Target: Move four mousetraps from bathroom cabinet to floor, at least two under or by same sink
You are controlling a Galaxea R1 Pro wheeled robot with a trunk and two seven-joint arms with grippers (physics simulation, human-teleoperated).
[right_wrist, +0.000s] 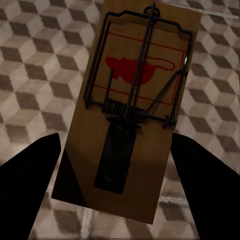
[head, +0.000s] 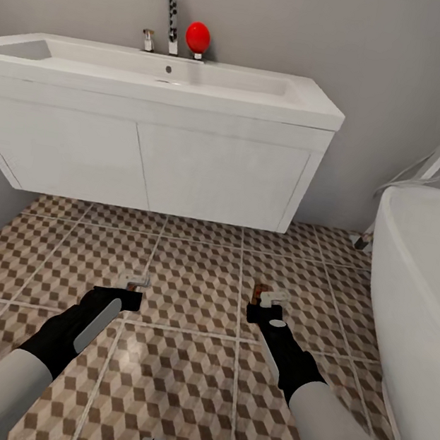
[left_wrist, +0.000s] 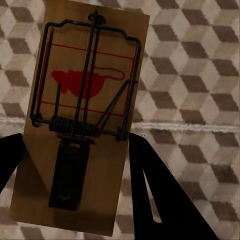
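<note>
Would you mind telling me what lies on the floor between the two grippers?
In the head view, only bare cube-patterned tiled floor lies between the left gripper and right gripper.

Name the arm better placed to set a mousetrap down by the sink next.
Left, marginally. Both hands hold traps low over the tiles, but the left hand with its mousetrap sits squarely before the sink; the right hand is nearer the bathtub.
</note>
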